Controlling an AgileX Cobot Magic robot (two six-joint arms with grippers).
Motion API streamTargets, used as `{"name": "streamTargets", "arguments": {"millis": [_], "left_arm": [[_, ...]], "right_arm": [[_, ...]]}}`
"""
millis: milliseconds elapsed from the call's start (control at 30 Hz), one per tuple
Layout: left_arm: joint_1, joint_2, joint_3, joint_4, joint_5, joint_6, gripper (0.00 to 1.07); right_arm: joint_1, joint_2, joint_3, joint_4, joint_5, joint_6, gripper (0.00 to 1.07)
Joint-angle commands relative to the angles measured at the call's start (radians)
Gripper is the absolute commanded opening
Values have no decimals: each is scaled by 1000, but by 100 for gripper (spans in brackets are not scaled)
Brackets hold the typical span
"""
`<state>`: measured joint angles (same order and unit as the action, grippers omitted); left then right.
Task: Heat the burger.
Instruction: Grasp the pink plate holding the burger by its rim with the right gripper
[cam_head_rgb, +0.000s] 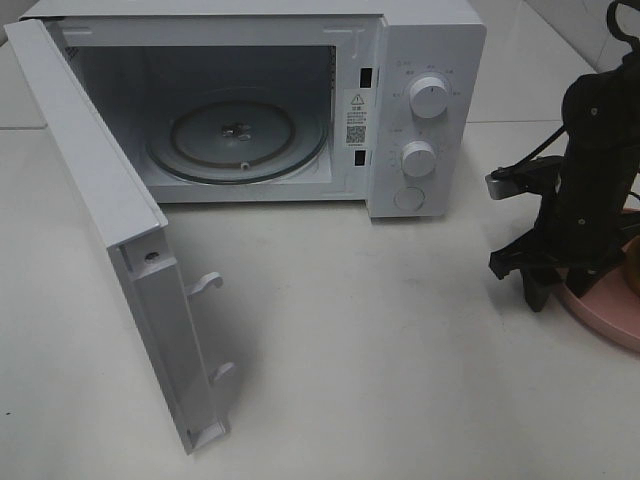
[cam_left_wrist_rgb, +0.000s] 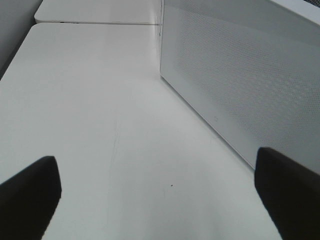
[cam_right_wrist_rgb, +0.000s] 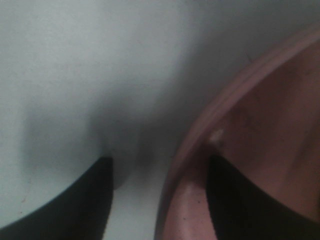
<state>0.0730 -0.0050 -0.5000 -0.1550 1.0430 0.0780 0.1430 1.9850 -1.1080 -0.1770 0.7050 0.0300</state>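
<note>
On the pink plate (cam_head_rgb: 598, 317), the burger (cam_head_rgb: 634, 262) sits beside right fingers (cam_right_wrist_rgb: 240, 200) spread astride its rim.

One microwave (cam_head_rgb: 430, 40) — one glass turntable (cam_head_rgb: 237, 138), one pink plate (cam_head_rgb: 600, 318), two knobs (cam_head_rgb: 429, 98).

the right arm (cam_head_rgb: 597, 150) stands dark and nearly upright at the right edge of the high view, with the right gripper (cam_head_rgb: 545, 282) pointing down at its lower end. in the wrist view its two dark fingers (cam_right_wrist_rgb: 65, 205) sit apart with a clear gap between them. the left gripper (cam_left_wrist_rgb: 160, 200) shows only in its own wrist view, fingers (cam_left_wrist_rgb: 30, 200) spread wide, nothing between them.
</note>
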Motion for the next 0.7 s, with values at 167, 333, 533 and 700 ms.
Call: {"name": "streamTargets", "arguments": {"millis": [167, 333, 533, 700], "left_arm": [[-2, -25, 4, -1, -6, -4, 101], [-2, -25, 4, -1, -6, -4, 101], [-2, -25, 4, -1, -6, -4, 101], [-2, -25, 4, -1, -6, -4, 101]], "right_arm": [[-3, 5, -1, -40, 11, 57, 0], [-3, 4, -1, -57, 16, 83, 0], [12, -19, -1, -147, 55, 170, 0], [25, -47, 1, -238, 87, 280, 0]]}}
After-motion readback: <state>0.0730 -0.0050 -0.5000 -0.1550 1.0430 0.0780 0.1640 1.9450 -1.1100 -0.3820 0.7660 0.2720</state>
